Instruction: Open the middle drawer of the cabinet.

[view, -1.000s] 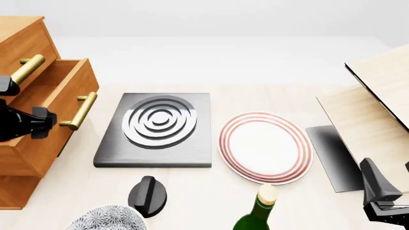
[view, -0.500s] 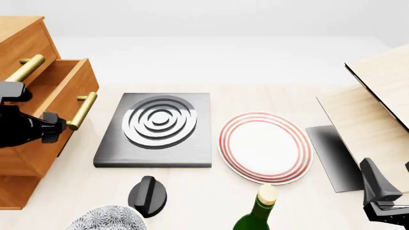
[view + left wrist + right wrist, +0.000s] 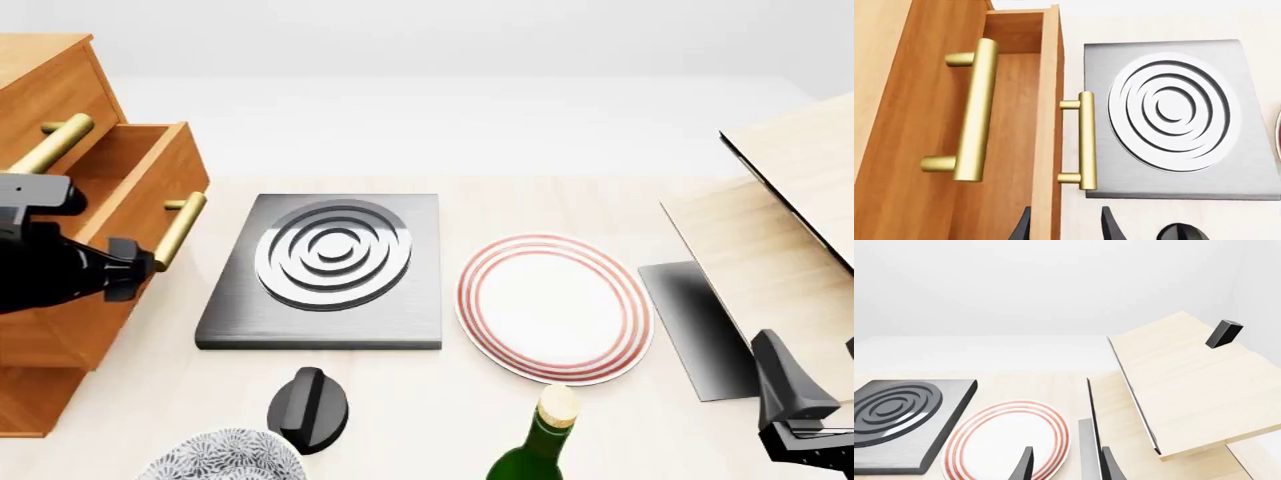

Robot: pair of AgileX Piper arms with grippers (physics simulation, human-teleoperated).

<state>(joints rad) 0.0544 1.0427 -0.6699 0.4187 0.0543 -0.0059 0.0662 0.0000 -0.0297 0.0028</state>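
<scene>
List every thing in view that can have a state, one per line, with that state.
middle drawer: pulled partly out, inside showing, nothing seen in it.
top drawer: closed.
cabinet: upright.
left gripper: open, holding nothing, one finger inside the middle drawer's front panel.
right gripper: open, holding nothing.
plate: flat, bare.
bottle: upright, stoppered.

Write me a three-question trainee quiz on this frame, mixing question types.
1. True or false: the middle drawer stands partly pulled out of the cabinet.
2. Which lies directly between the drawer's brass handle and the red-ringed plate? A) green bottle B) grey burner plate C) black knob
3. Fill in: in the left wrist view, the left gripper has its fingertips ____.

Key: 1 true. 2 B, the grey burner plate. 3 apart, holding nothing.
</scene>
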